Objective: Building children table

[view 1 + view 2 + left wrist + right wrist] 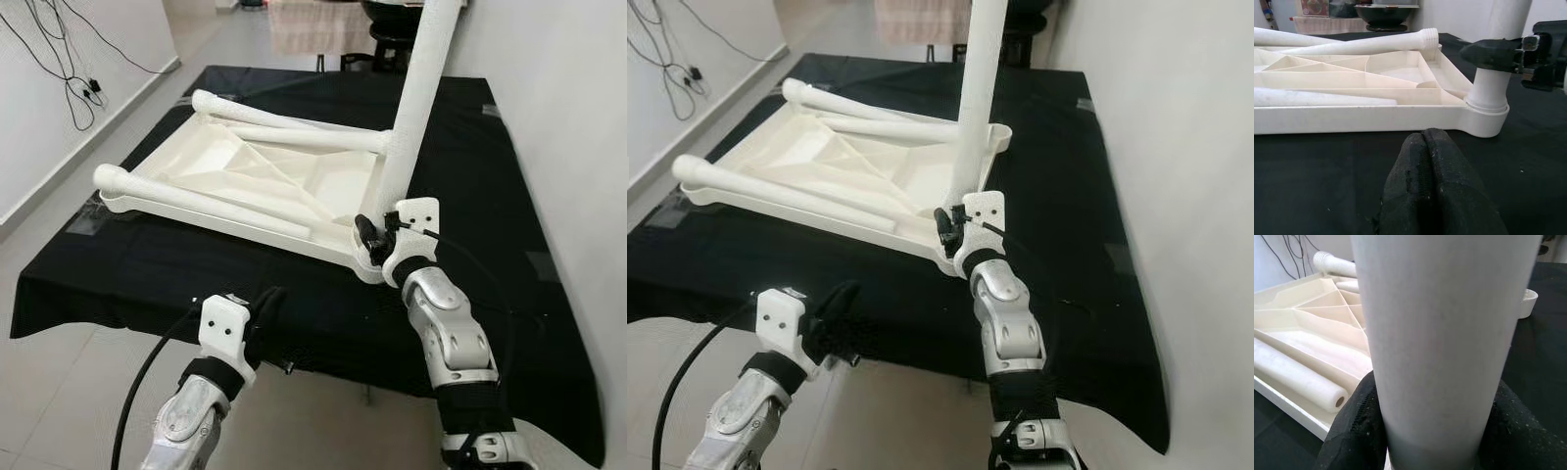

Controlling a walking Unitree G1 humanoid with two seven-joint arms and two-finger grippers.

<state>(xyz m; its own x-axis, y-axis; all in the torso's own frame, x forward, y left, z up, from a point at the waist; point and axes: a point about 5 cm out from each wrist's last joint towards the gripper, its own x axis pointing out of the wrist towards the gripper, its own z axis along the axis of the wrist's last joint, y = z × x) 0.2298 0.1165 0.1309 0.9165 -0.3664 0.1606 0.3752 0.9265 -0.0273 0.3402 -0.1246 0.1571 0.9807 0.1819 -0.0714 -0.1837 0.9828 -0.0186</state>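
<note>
A white plastic table top [245,166] lies upside down on the black-covered table [127,274]. One white leg [416,98] stands upright in its near right corner socket [1488,115]. My right gripper [377,235] is shut around that leg's base, with black fingers [1354,431] on both sides of the leg [1444,333]. Three loose legs rest on the top: one along the front [196,201] and two at the back [294,132]. My left gripper [269,304] is shut and empty, its fingertips [1425,147] low over the cloth just before the top's front rim.
A white wall runs close along the right side. Cables [69,78] hang on the left wall over grey floor. A dark round object [392,20] stands beyond the table's far end. Bare black cloth lies right of the top and along the front edge.
</note>
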